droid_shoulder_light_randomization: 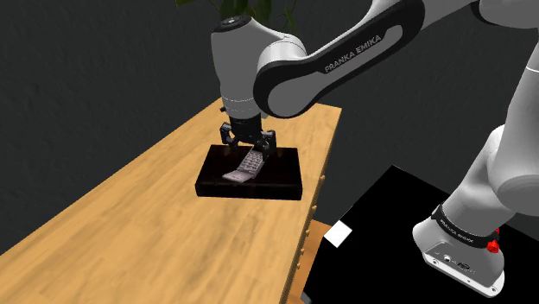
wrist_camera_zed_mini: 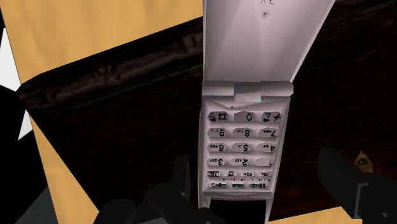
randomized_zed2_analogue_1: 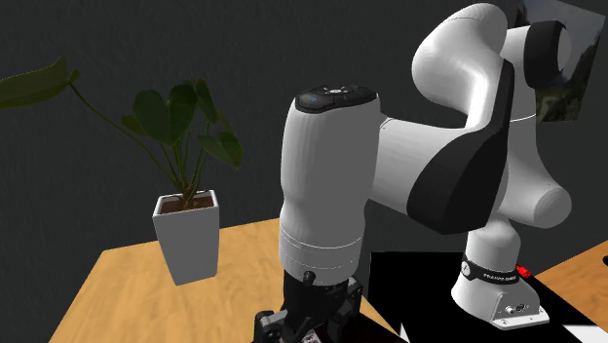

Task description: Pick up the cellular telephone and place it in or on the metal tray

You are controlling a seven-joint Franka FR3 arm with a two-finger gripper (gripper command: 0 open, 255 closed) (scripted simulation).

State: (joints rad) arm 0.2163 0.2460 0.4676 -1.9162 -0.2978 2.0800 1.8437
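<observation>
The cellular telephone is a pale grey flip phone, opened out. It lies slanted on a dark, almost black tray on the wooden table top. My gripper hangs right above it and its base is visible under the white wrist. In the wrist view the phone shows its keypad between my gripper's black fingers. They stand open: one fingertip is close to the phone's edge, and the other stands well off it. The tray's dark floor spreads under the phone.
The wooden table runs long toward the shoulder view's lower left, with drawer knobs on its side. The black stand holds the arm's base and a small white piece. A leafy plant in a white pot stands on the table.
</observation>
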